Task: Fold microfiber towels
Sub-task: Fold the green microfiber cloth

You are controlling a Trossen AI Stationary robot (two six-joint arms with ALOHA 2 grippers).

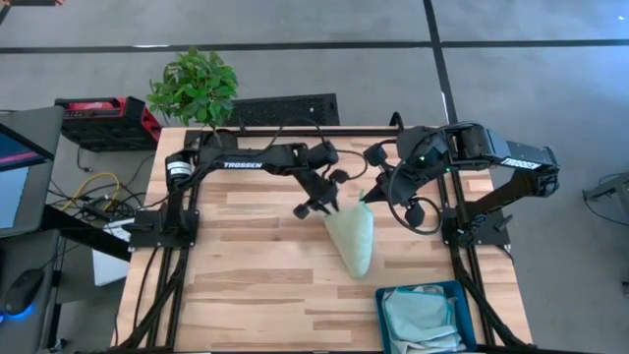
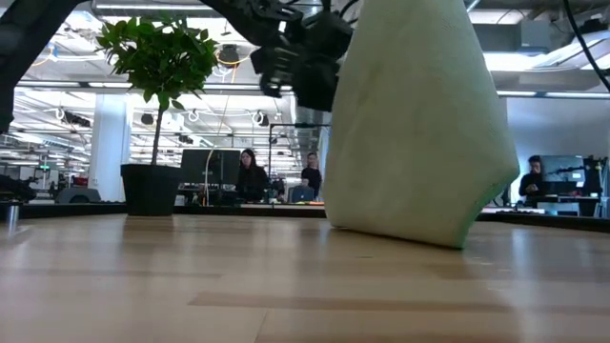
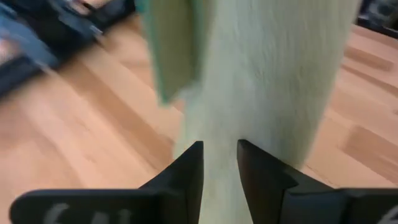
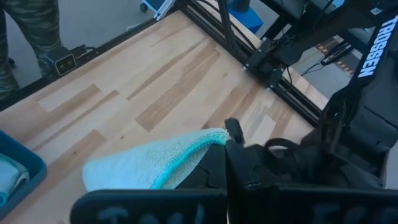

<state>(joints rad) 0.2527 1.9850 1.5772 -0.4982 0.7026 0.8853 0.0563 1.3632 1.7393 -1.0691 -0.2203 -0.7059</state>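
Observation:
A light green microfiber towel [image 1: 352,239] hangs between my two grippers over the middle of the table, narrowing toward its lower end. It is large in the low view [image 2: 419,124] and shows in both wrist views [image 3: 267,74] [image 4: 140,167]. My left gripper [image 1: 328,207] is closing on its upper left part. My right gripper [image 1: 368,197] is shut on its upper right corner. The two grippers are close together. The other towels lie bunched in the teal bin [image 1: 385,313]. My left gripper is closing on the towel's upper part [image 3: 219,149] between its two fingers, coming from above. One layer or several, I cannot tell. The towel hangs below the fingers, and its lower end [image 2: 400,229] rests on the table. My right gripper pinches the towel's corner at the hemmed edge [image 4: 214,134] between its two fingers, slanting down from the table's right. The cloth hangs slack from the hold, its lower end [image 1: 359,267] on the table.
The teal bin with towels stands at the table's near right corner. A potted plant [image 1: 194,87] stands at the far left edge [image 2: 157,114]. Bare wood lies to the left and near side of the towel. People sit at desks in the room beyond.

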